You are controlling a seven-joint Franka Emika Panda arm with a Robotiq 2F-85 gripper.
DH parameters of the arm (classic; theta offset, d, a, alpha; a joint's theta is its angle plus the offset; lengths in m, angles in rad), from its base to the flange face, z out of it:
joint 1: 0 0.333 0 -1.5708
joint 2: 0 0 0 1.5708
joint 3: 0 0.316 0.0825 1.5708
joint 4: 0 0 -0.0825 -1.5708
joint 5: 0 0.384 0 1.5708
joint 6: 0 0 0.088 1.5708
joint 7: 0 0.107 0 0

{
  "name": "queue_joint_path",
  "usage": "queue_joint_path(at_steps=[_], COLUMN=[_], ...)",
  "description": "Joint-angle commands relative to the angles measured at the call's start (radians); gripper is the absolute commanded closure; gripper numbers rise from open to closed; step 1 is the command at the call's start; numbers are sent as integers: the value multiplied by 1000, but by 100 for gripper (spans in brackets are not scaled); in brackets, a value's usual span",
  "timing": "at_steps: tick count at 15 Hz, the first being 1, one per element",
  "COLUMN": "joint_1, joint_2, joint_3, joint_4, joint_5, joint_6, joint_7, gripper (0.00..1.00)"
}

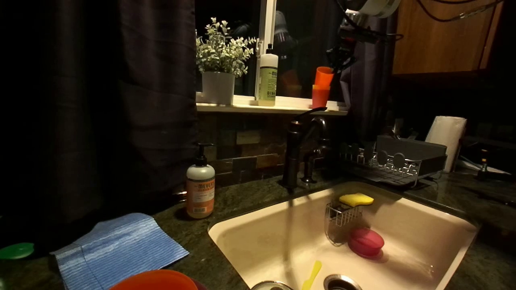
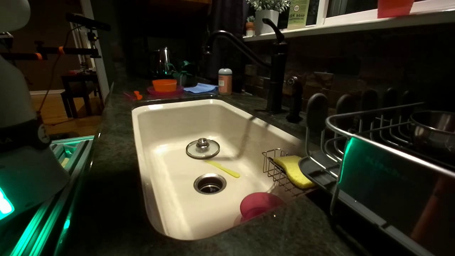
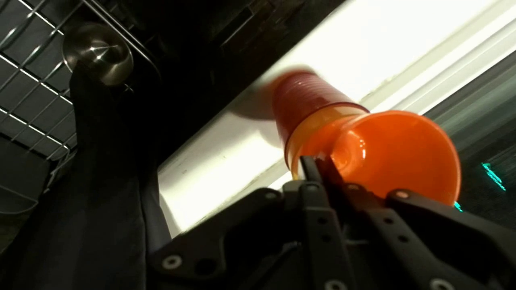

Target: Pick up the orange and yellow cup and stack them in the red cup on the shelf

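Gripper pinching a tilted orange cup, fingers narrowed on its wall, yellow cup around its lower end just beyond the fingertips, red cup farther out, on the sill

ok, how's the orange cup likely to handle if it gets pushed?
The orange cup is probably light and slightly flexible, since its rim looks thin. Glossy highlights inside suggest it may be slippery. Stood free, it could tip easily, being wider at mouth than base.

Both exterior views overlook the sink from opposite ends.
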Motion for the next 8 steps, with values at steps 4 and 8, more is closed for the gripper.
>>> queue_joint_path(at_steps=[4,8], joint_1=[-20,-26], joint_2=[73,77], joint_3=[0,6], joint_4=[124,146], joint_5=[48,58], joint_6=[-69,-52], joint_7=[70,72], gripper=[41,10])
